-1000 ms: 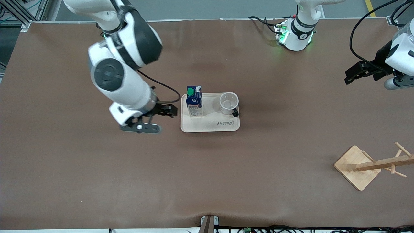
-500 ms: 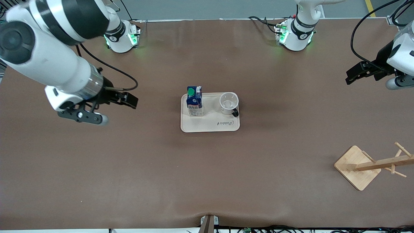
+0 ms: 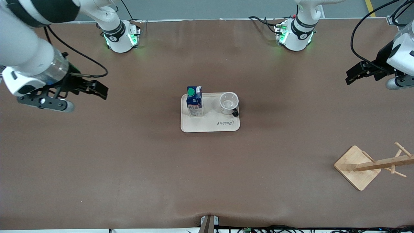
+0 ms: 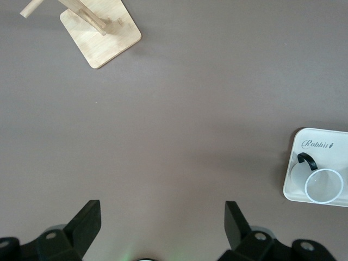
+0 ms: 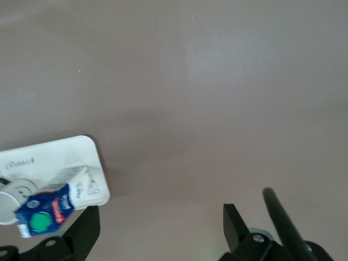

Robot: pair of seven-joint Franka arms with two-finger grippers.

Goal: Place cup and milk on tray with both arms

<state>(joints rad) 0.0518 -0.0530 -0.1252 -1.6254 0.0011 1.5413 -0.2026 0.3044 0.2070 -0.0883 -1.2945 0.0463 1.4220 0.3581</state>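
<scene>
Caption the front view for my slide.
Milk and cup stand on tray; both open hands away.

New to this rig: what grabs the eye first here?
The cream tray at mid-table, with the milk and the cup standing upright on it, side by side. Both tools hang open and empty over bare table: the right tool at its arm's end, the left tool at the other, clear of the bamboo rack.

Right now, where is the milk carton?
The milk carton stands upright on the tray mid-table, beside the cup, toward the right arm's end.
</scene>
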